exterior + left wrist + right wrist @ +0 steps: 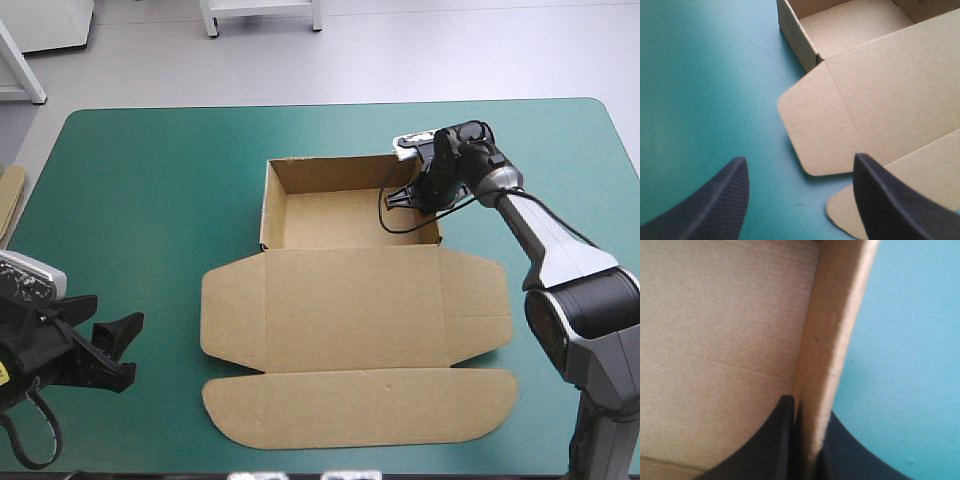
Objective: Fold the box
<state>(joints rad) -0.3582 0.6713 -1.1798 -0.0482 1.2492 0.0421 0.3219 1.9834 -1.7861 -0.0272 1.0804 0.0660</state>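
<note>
The brown box (350, 300) lies mid-table as an open tray (345, 215) with raised walls, its lid and flaps flat toward the near edge. My right gripper (418, 190) is at the tray's right wall, far corner. In the right wrist view its fingers (785, 440) pinch that wall (832, 340), one inside the tray, one outside: right gripper (807, 450) shut on the box. My left gripper (112, 345) hangs high near the table's front left corner, apart from the box. Its fingers (720, 200) stand wide open, left gripper (800, 200), with the lid's left flap (815, 130) ahead.
An edge of more brown board (10, 195) shows at the table's left edge. Bare teal-green cover (140, 200) stretches left of the box and beyond the tray toward the far edge.
</note>
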